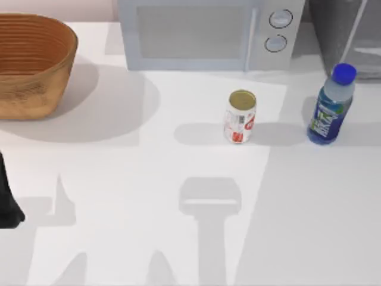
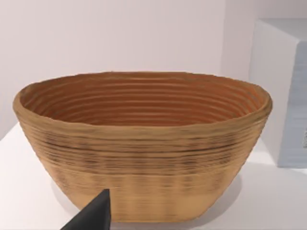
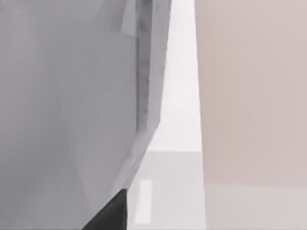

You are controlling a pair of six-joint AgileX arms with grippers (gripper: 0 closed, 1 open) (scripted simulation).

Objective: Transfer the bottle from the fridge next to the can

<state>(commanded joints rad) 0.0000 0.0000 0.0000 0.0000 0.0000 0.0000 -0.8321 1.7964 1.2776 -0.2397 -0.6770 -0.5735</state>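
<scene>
White table (image 1: 178,208) carries everything. Light grey microwave (image 1: 196,36) w/ two round knobs sits at the back centre; dark grey fridge (image 1: 348,30) w/ pale framed door is at the back right corner, and its pale see-through door (image 3: 72,105) looms close in right wrist view. Woven basket (image 1: 30,65) stands at back left, seen close in left wrist view (image 2: 144,143). Bottle (image 1: 331,106) stands upright on the table just in front of the fridge, right of the can (image 1: 240,117) w/ a clear gap between. Left arm (image 1: 7,202) parked at the left edge; can't tell claw state for either arm, just one dark fingertip each (image 2: 93,213) (image 3: 112,213)
</scene>
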